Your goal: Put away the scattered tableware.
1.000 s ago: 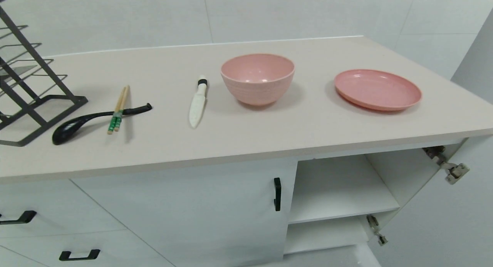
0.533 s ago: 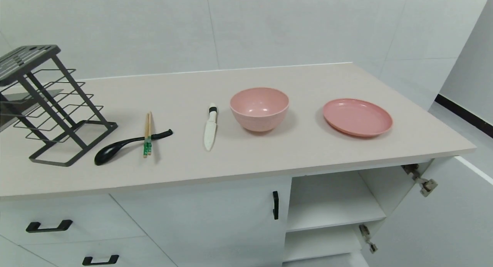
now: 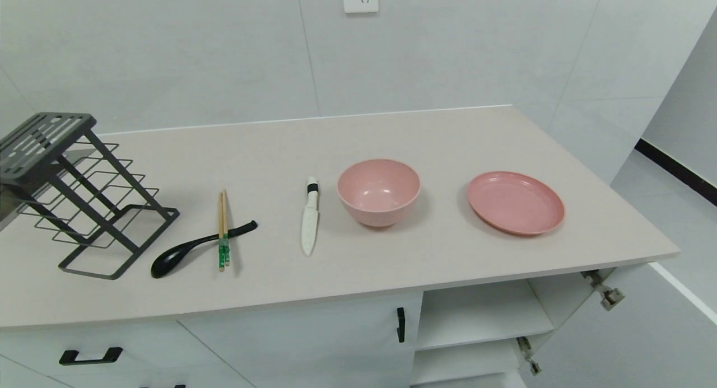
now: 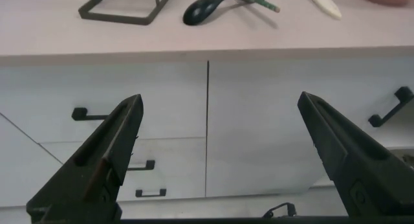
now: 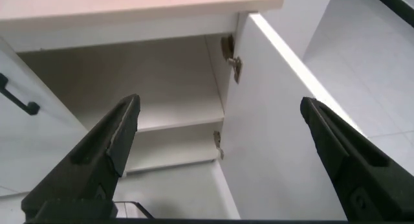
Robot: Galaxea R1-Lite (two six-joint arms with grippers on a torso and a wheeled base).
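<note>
Tableware on worktop (image 3: 392, 136), toward front edge: plate (image 3: 516, 202) near right edge, bowl (image 3: 378, 191) midway, knife (image 3: 310, 223) just beside bowl, chopsticks (image 3: 223, 231) across spoon (image 3: 196, 248), rack (image 3: 73, 192) at left edge. Left gripper (image 4: 218, 102) and right gripper (image 5: 218, 102) spread wide, empty.

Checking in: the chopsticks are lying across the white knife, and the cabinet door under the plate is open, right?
Not quite. In the head view the chopsticks lie across the handle of the black spoon. The white knife lies alone, apart from them, next to the pink bowl. The cabinet door under the plate is indeed open.
</note>
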